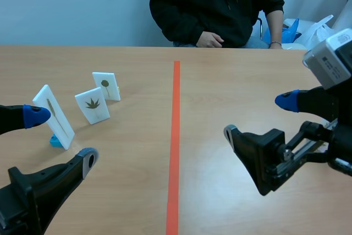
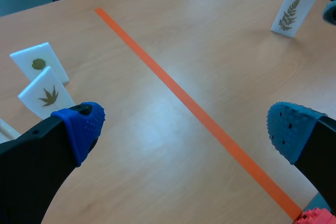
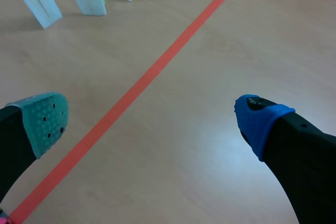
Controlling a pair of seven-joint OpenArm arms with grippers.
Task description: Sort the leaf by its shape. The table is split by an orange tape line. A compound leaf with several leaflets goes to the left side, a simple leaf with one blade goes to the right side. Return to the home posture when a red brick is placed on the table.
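- Wood table point(image 1: 247, 70), orange tape line point(image 1: 175, 136) down mid; person point(image 1: 217, 4) at 12 o'clock, head cut off.
- Scene: tall card point(image 1: 53, 116), palmate-leaf card point(image 1: 92, 104), round-leaf card point(image 1: 106, 85) upright at 10 o'clock; left gripper point(image 1: 61, 137), right gripper point(image 1: 258, 116) low, fingers spread, empty.
- L wrist: fern card point(image 2: 290, 9) at 1 o'clock, across tape; red studded bit point(image 2: 315, 216) beside one finger, mostly cut off.
- R wrist: card tops cut off.

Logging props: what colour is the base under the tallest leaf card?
Light blue base, under the tall card; clearest in the scene view.

A person point(image 1: 217, 4) in a black hoodie sits across the table point(image 1: 247, 81), plastic bags point(image 1: 316, 28) beside.
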